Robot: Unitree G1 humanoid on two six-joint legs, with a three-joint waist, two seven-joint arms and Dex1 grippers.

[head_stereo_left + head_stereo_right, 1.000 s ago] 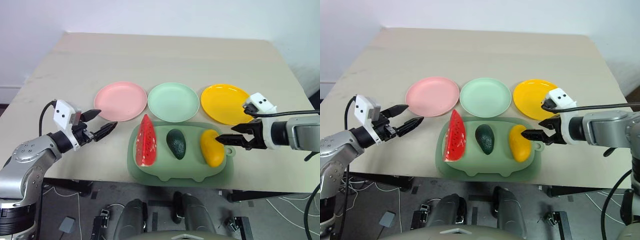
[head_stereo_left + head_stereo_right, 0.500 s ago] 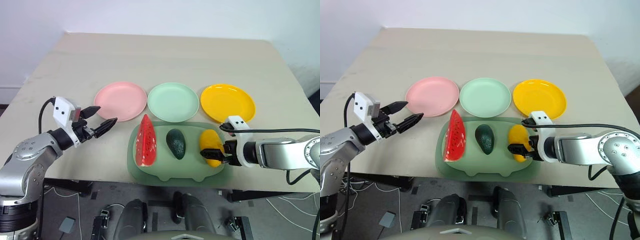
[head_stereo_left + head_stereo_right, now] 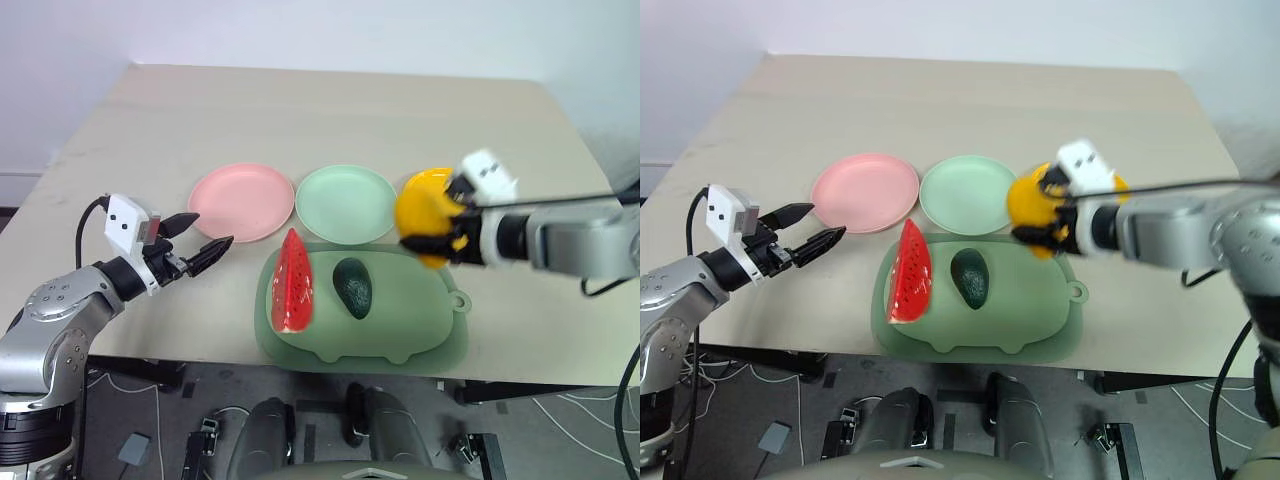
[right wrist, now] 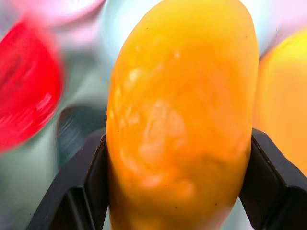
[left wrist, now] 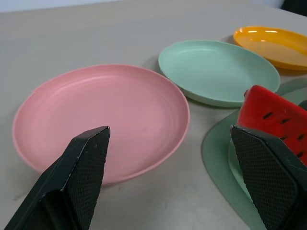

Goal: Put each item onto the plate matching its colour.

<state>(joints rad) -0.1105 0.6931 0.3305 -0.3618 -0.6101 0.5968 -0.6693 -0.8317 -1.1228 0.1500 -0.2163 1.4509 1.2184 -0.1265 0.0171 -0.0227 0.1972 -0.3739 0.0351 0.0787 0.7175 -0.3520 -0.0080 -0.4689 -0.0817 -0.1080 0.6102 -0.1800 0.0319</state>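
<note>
clamping the mango, the right gripper holds it in the air, hiding most of the yellow plate. left gripper gapes wide near the pink plate. watermelon and avocado lie on the tray; the green plate sits bare.

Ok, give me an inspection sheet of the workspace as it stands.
Surface: beige table, sage-green tray at near edge.
Job's things: red watermelon wedge and dark green avocado on tray; yellow oval fruit lifted; pale pink plate, mint green plate bare; bright yellow plate partly hidden.
Clutter: nothing seen.
Grippers: left gripper open, empty; right gripper shut on yellow fruit.
Cables: black cables along both arms.
Surroundings: white wall, grey floor.
</note>
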